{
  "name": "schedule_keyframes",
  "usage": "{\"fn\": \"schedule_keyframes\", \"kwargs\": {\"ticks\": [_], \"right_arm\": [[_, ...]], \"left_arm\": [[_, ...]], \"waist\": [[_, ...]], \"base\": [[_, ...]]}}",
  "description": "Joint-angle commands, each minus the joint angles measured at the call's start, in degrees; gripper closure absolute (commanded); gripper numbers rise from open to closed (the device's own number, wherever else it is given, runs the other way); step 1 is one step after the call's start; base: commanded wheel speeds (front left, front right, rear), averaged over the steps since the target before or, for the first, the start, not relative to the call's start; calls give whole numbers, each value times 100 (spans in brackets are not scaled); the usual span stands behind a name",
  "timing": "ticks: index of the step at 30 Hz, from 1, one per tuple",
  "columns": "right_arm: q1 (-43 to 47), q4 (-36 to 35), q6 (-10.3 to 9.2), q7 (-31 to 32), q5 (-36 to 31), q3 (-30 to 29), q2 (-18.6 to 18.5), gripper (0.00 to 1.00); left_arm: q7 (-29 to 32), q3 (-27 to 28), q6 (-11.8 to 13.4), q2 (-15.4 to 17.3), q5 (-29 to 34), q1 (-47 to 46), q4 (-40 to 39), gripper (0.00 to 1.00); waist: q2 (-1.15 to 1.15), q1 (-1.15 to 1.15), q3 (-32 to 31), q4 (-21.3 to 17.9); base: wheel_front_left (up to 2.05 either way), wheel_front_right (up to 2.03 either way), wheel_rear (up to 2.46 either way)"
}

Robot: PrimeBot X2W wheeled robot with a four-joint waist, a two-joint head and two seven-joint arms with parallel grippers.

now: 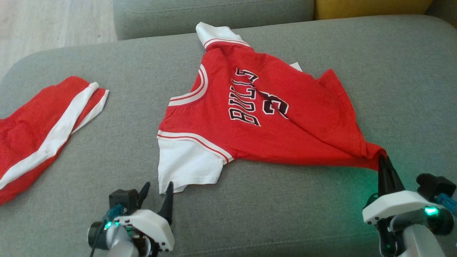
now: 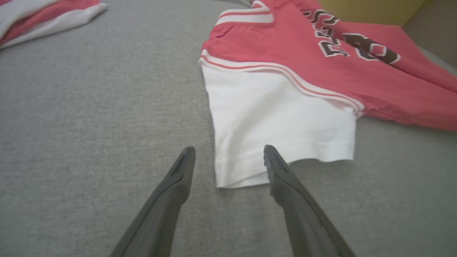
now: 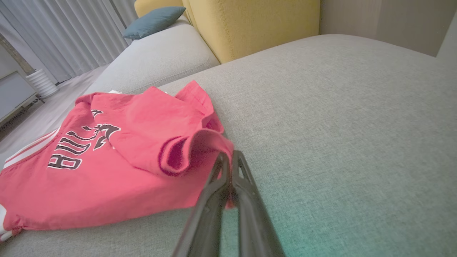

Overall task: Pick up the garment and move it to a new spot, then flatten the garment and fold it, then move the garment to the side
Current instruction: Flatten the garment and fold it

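Head view: far left, red shorts (image 1: 43, 128) lie on the grey sofa (image 1: 285, 200). The left gripper (image 1: 158, 185) gapes wide, just short of the white sleeve (image 1: 185, 164). The red jersey (image 1: 257, 121) sprawls mid-cushion, and over right, the right gripper (image 1: 382, 160) pinches its hem corner (image 1: 371, 153) tight.

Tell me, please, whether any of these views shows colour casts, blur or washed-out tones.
Head view: a green glow tints the sofa cushion beside the right gripper. Left wrist view: the jersey looks washed-out pink. Right wrist view: a green tint on the cushion at lower right, and the close fingers look soft.
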Motion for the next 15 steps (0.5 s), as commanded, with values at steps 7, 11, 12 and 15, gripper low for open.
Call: {"fn": "schedule_keyframes", "kwargs": {"ticks": [7,11,12,15], "right_arm": [[34,-403,21,83,37,227,-35,100],[63,-482,21,123,28,236,-35,100],[68,-503,21,131,25,245,-35,100],[83,-582,21,169,-10,335,-35,100]], "left_arm": [[218,103,36,79,-56,-481,362,0],[287,32,-62,92,-82,-562,555,0],[319,8,-100,93,-97,-583,600,0],[425,-141,-312,88,-204,-612,668,100]], "waist": [[0,0,79,-91],[0,0,103,-100],[0,0,106,-96],[0,0,110,-78]], "base": [[0,0,0],[0,0,0],[0,0,0],[0,0,0]]}}
